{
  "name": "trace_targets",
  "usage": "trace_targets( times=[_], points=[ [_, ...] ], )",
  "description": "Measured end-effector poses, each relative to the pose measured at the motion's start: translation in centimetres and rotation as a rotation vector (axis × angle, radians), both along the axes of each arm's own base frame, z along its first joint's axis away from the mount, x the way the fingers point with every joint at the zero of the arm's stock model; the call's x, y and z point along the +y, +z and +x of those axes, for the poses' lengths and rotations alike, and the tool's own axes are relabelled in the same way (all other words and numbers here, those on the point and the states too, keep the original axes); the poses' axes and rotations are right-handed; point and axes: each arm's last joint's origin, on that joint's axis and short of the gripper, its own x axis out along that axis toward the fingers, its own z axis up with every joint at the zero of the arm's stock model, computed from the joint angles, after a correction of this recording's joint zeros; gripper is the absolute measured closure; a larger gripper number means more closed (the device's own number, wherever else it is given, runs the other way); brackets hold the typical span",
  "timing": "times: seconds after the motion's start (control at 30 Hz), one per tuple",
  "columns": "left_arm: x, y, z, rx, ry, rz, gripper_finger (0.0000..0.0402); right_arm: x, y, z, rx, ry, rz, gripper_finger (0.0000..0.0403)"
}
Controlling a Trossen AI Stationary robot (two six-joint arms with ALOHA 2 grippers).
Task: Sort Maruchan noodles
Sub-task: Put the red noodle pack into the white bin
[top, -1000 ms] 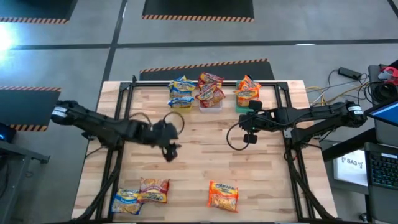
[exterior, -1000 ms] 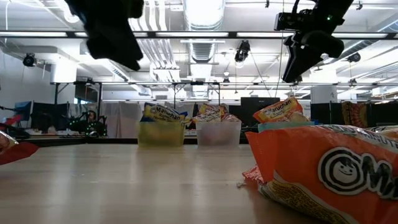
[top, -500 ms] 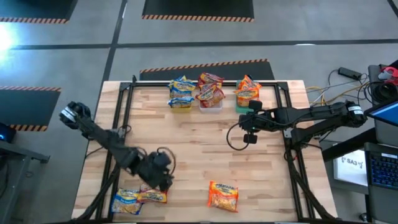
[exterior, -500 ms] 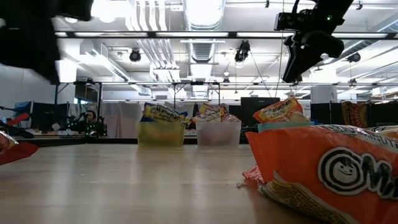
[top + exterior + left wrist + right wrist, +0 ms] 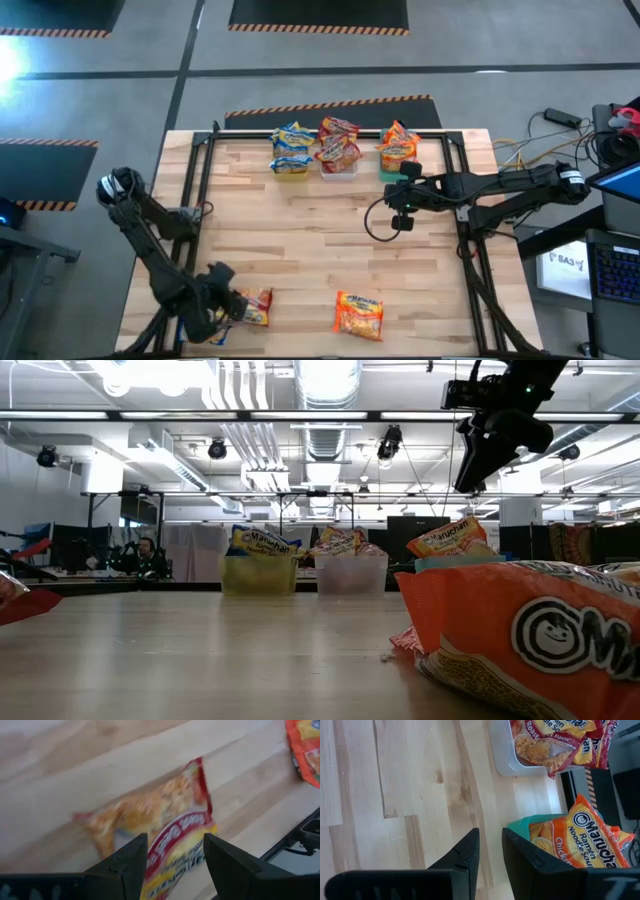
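Note:
Near the table's front left corner lies a red Maruchan packet (image 5: 254, 305) (image 5: 160, 820), flat on the wood. One end of it overlaps a blue-and-yellow packet (image 5: 172, 870) that my left arm mostly hides from above. My left gripper (image 5: 226, 306) (image 5: 175, 862) hovers open over these two, one finger on either side of the red packet's end, pointing steeply down. An orange packet (image 5: 358, 314) (image 5: 520, 640) lies flat near the front edge. My right gripper (image 5: 402, 216) (image 5: 490, 855) hangs above the table in front of the bins, a narrow gap between its fingers and nothing in it.
Three bins stand in a row at the far edge, each with packets inside. The yellow bin (image 5: 291, 168) holds blue packets, the clear bin (image 5: 338, 170) red ones, and the green bin (image 5: 392, 172) (image 5: 520, 827) orange ones. Bare wood lies between the bins and the near packets.
My left gripper has swung from the table's middle toward the near left corner and come down over the red and blue packets, rolling about its own axis as it went. It has left the low view. The packets lie as before.

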Motion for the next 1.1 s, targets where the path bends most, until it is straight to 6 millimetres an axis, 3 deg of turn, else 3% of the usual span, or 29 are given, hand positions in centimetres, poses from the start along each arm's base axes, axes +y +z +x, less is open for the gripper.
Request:
trace_targets(
  times=[0.2, 0.33, 0.7, 1.1],
  points=[
    [-0.8, -0.2, -2.4, 0.063, 0.100, -0.049, 0.0221, 0.0, 0.0, 0.0, -0.001, -0.001, 0.001, 0.0330],
    [-1.0, -0.6, -2.7, 0.105, 0.105, -0.044, 0.0199, 0.0, 0.0, 0.0, 0.000, -0.001, 0.000, 0.0330],
    [-1.9, -2.6, -2.1, 0.102, 0.081, 0.021, 0.0061, 0.0, 0.0, 0.0, 0.000, -0.001, 0.000, 0.0330],
    [-2.3, -4.8, -1.2, -0.050, 0.052, 0.214, 0.0062, 0.0, 0.0, 0.0, 0.000, -0.001, 0.000, 0.0330]
  ],
)
